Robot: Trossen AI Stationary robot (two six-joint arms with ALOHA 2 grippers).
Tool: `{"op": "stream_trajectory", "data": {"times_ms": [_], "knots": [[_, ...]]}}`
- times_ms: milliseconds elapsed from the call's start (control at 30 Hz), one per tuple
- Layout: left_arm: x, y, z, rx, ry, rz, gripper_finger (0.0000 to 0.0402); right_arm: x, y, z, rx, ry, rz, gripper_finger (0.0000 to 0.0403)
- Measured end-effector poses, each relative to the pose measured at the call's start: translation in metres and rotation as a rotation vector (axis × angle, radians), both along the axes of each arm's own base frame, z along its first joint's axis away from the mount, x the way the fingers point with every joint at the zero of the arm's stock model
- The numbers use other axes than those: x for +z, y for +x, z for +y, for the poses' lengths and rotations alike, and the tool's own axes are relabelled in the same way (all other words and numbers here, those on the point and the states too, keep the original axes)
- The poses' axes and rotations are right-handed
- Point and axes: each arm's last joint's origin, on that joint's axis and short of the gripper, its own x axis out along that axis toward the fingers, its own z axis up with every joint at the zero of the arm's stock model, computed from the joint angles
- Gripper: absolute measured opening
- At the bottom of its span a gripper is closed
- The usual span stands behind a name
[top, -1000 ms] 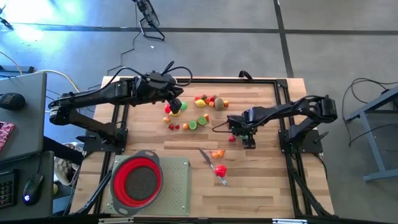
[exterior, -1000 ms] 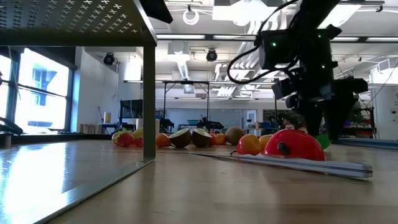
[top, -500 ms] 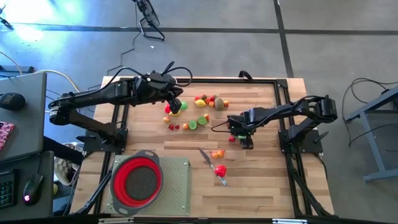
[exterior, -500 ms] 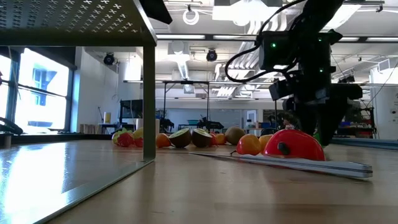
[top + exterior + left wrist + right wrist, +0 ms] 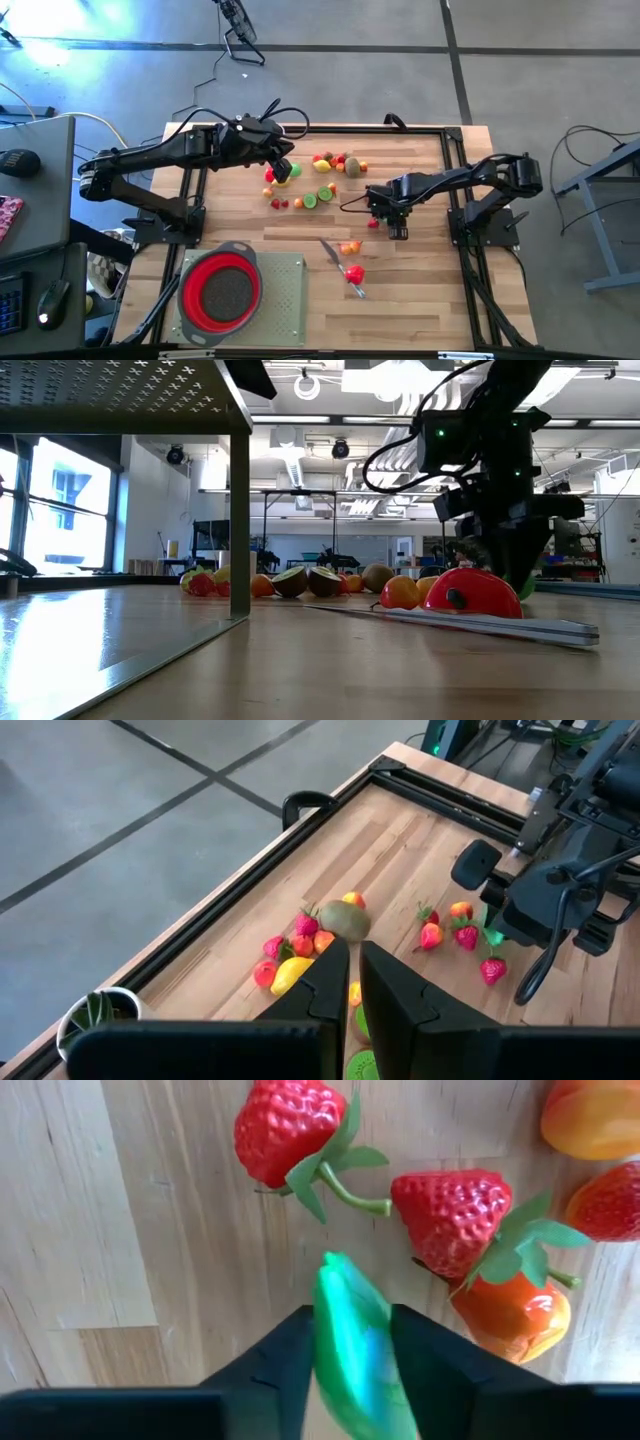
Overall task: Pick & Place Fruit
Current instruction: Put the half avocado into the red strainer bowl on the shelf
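Right tool (image 5: 352, 1342) now closing on green fruit slice (image 5: 355, 1350)

The right pincer (image 5: 350, 1370) is black, and between its fingers sits a glossy green slice (image 5: 355, 1345). Just ahead of it lie two red strawberries (image 5: 290, 1125) with green leaves and pale seed dots, and an orange fruit (image 5: 510, 1315) beside them. The table (image 5: 420, 310) under the pincer is pale striped wood. Well off from it, the strainer (image 5: 220, 290) is red with a grey rim.
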Motion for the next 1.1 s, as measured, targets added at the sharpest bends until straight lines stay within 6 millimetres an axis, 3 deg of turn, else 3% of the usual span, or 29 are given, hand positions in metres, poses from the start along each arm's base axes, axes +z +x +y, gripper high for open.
{"op": "stream_trajectory", "data": {"times_ms": [200,667,833,1100], "knots": [[0.0,0.0,0.0,0.001,0.0,0.0,0.0024,0.001,0.001,0.0,0.0,-0.002,-0.007,0.0044],[0.0,0.0,0.0,0.008,-0.012,-0.009,0.0024,0.006,-0.002,0.001,-0.032,0.035,-0.025,0.0041],[0.002,0.0,0.0,0.011,-0.015,-0.025,0.0024,0.022,-0.007,0.002,-0.072,0.047,-0.09,0.004],[0.018,-0.002,0.0,-0.006,0.025,-0.057,0.0024,0.067,-0.026,-0.002,-0.194,0.057,-0.31,0.004]]}}
